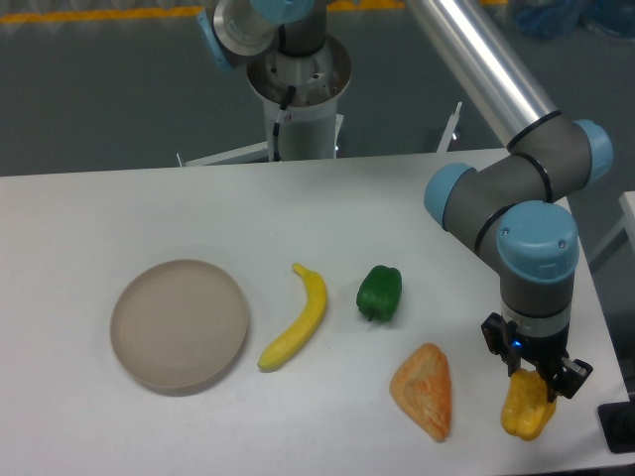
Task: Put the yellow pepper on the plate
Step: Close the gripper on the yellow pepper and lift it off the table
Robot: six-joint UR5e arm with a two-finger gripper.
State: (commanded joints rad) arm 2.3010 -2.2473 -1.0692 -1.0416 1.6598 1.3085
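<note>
At the near right edge of the surface, the gripper is closed around the top of the yellow pepper; the grasp step seems in hand. Next it must carry it far left, past the orange piece, green pepper and banana, to the plate.

1. The white worktop carries a row of things.
2. The plate lies at the left.
3. A banana lies just beside it, then a green pepper.
4. An orange wedge lies nearer the front edge.
5. The yellow pepper is at the right front corner.
</note>
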